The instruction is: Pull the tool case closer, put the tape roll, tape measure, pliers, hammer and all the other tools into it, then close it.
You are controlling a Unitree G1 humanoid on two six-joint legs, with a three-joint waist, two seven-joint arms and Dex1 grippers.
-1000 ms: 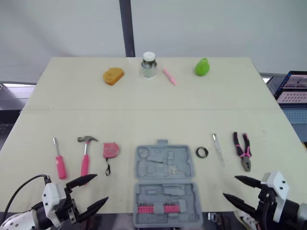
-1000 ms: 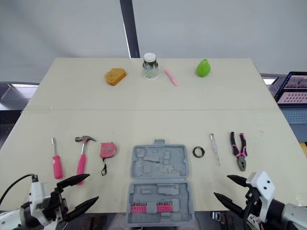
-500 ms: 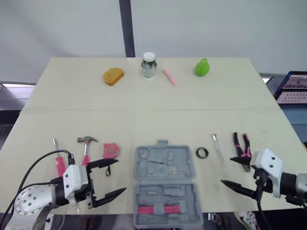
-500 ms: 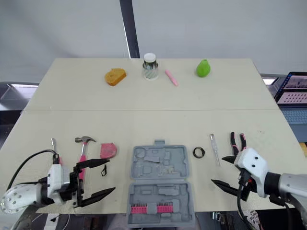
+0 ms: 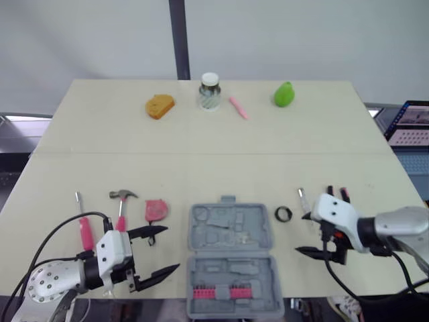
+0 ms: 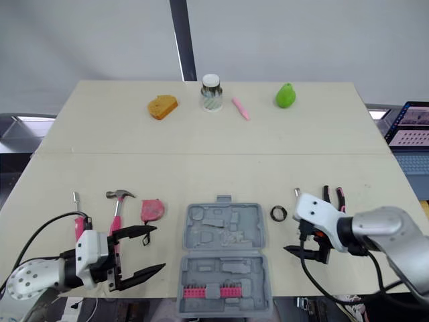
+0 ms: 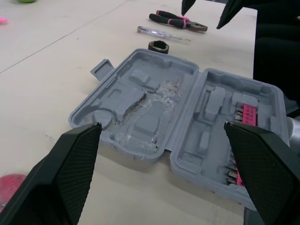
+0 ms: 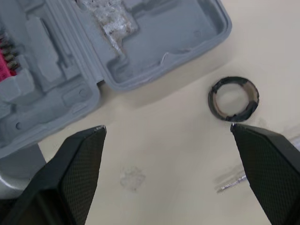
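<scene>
Tool case (image 5: 231,258) lies open and flat at the near edge of the tabletop (image 5: 201,161), with its hinge line running left to right. The near half holds a row of pink bits (image 5: 213,292) in its moulded slots. The far half shows grey moulded recesses with a whitish scuffed patch near the middle.

Left tool (image 5: 171,249): fingers spread wide, gripping nothing. It is by the front edge, just left of the case, tips aimed toward it and apart from it. In my left wrist view the case sits between the two fingers.

Right tool (image 5: 301,233): also released, fingers wide apart, holding nothing. It is just right of the case at about hinge level and not touching it. The tape roll (image 5: 283,214) lies on the tabletop just beyond, beside the case's far right corner. In the right wrist view the roll is near one fingertip.

Behind the right tool I see a slim clear-handled screwdriver (image 5: 301,196) and the pliers (image 5: 338,194), both partly hidden by the tool's housing.

Left of the case, in a row on the tabletop: tape measure (image 5: 154,210), hammer (image 5: 121,208), pink-handled screwdriver (image 5: 84,225).

Far edge: orange sponge (image 5: 159,106), jar (image 5: 210,92), pink pen (image 5: 237,107), green pear (image 5: 284,94).
</scene>
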